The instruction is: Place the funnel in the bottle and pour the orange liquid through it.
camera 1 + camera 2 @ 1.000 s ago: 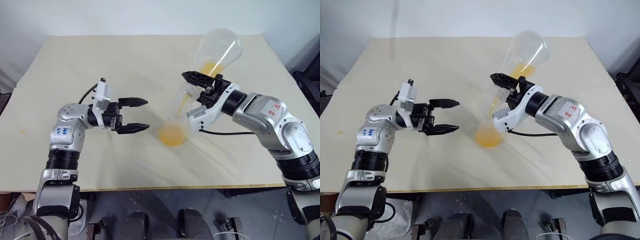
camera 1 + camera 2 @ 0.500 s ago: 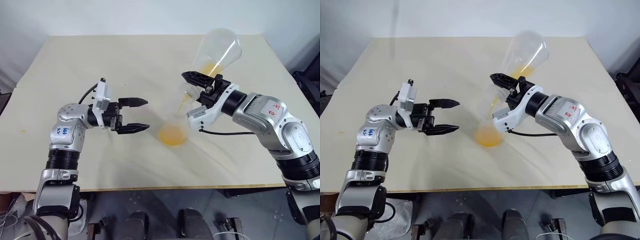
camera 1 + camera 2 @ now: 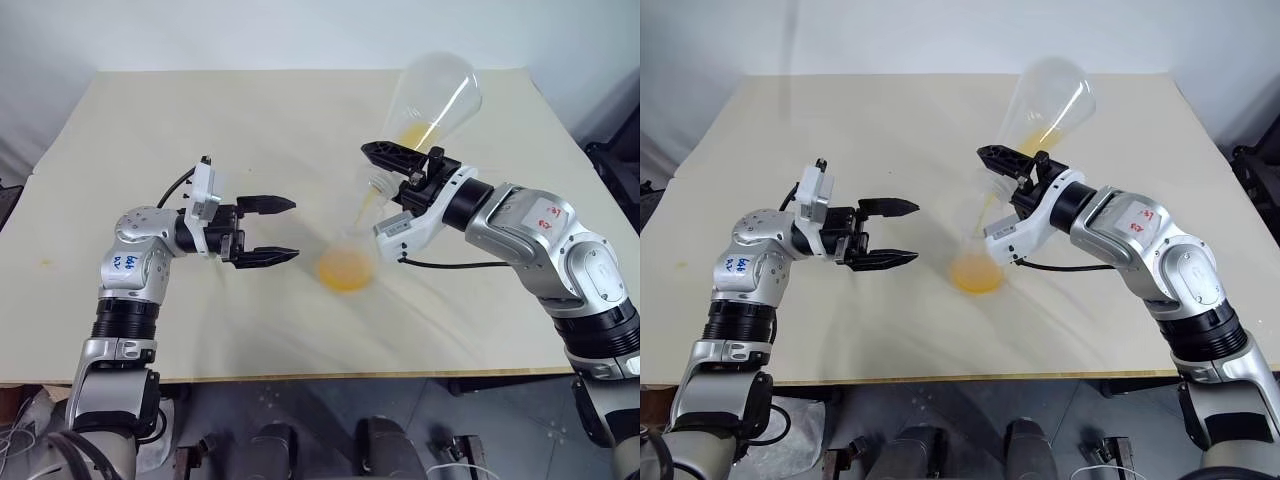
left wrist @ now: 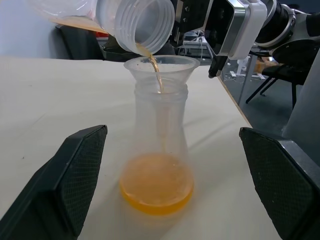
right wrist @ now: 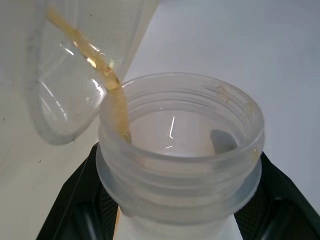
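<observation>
Left tool (image 3: 283, 229) is hanging well above the cream-coloured surface (image 3: 200, 110) with its two black fingers spread wide, nothing between them, pointing sideways at the small squat clear plastic conical bottle (image 4: 159, 160) standing just beside its fingertips. That bottle is sitting upright on the surface, roughly midway between the two arms, and a shallow pool of translucent yellow-orange liquid (image 4: 157, 190) is collecting in its bottom. A tiny transparent plastic funnel (image 4: 161, 67) is sitting in the bottle's wide neck, cone up.

Right tool (image 3: 1002, 176) is clamping the threaded neck of a larger, longer clear conical flask (image 3: 432, 92), tipped well over so its wide base is pointing up and away and its mouth is hanging just above the funnel. A thin orange stream is running off the flask's lip down into the funnel and on through the bottle neck. A bit of the liquid is pooling along the low side of the tilted flask too.
</observation>
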